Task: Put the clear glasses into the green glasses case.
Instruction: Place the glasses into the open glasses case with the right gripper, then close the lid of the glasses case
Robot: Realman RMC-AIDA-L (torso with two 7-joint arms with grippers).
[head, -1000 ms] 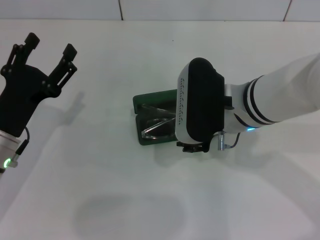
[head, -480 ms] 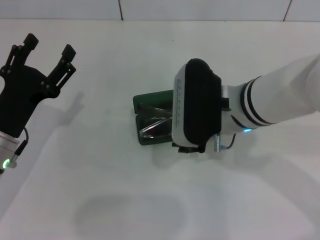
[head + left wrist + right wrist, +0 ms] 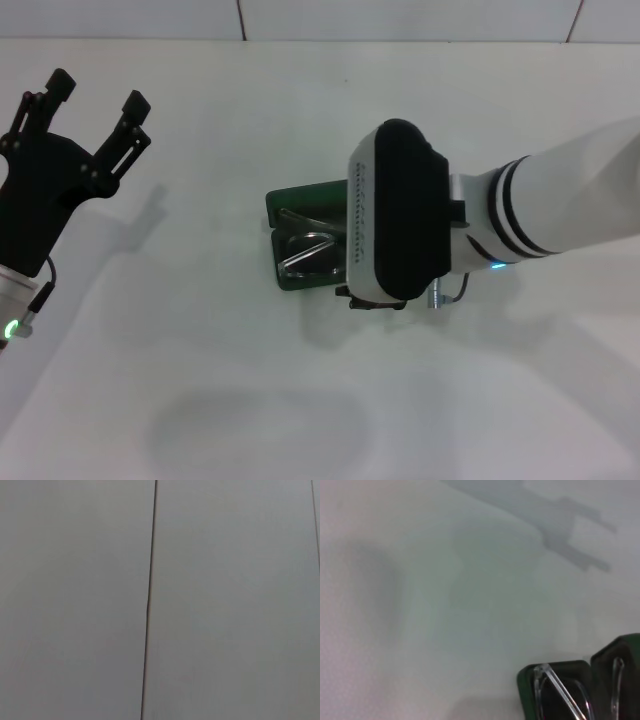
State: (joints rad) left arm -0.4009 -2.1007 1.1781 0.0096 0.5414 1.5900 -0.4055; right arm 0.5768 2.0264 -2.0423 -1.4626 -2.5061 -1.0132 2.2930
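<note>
The green glasses case (image 3: 287, 206) lies open at the table's middle, with its dark inside facing up. The clear glasses (image 3: 306, 252) rest inside it, one thin arm slanting across. My right arm's wrist housing (image 3: 396, 212) hangs over the case's right end and hides the right gripper beneath it. The right wrist view catches the case's corner (image 3: 526, 679) and the glasses' clear arm (image 3: 559, 692) at its edge. My left gripper (image 3: 100, 88) is raised at the far left, open and holding nothing, well away from the case.
White tabletop (image 3: 250, 400) lies all around the case. A tiled wall seam (image 3: 149, 600) fills the left wrist view. The left gripper's shadow (image 3: 570, 525) falls on the table beyond the case.
My right wrist has edged slightly left and higher over the case. The glasses and case stay put, and the left arm has not moved.
</note>
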